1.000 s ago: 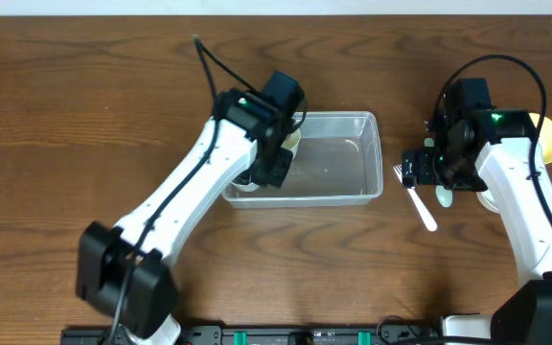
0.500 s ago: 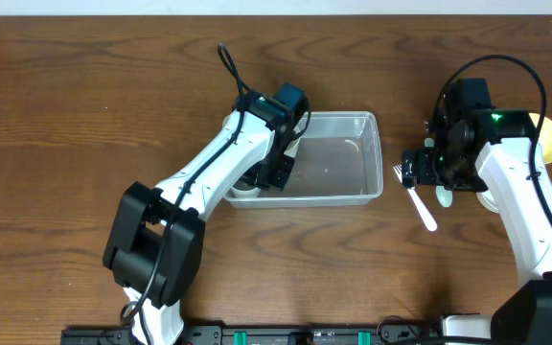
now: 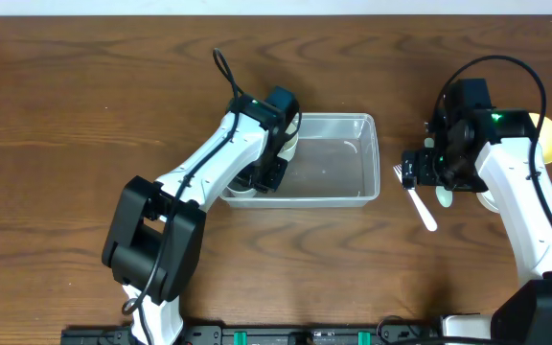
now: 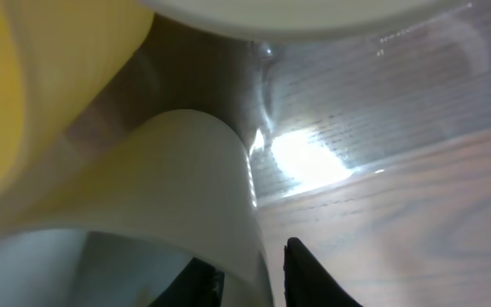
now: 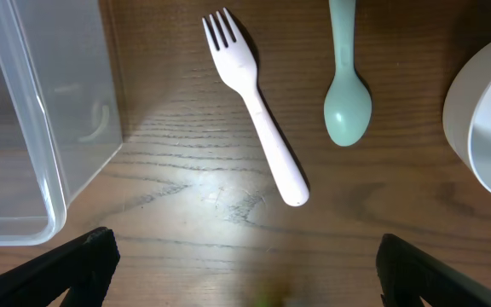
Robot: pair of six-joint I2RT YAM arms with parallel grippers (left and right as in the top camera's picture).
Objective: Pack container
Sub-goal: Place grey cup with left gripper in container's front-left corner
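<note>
Left arm's elbow has swung in over the table since a second ago; right arm, fork (image 5: pixel 258 128) and spoon (image 5: pixel 346 102) unchanged. Container (image 3: pixel 353 192) sits mid-table, nudged slightly left. At its left end: two white cups (image 4: pixel 169 179) with a yellow cup (image 4: pixel 24 102) beside them. Left gripper (image 3: pixel 274 158) is down there, fingers (image 4: pixel 309 273) either side of one white cup's wall; opening to release it. Right gripper (image 5: pixel 245 273) spread wide, holding nothing, above the fork.
</note>
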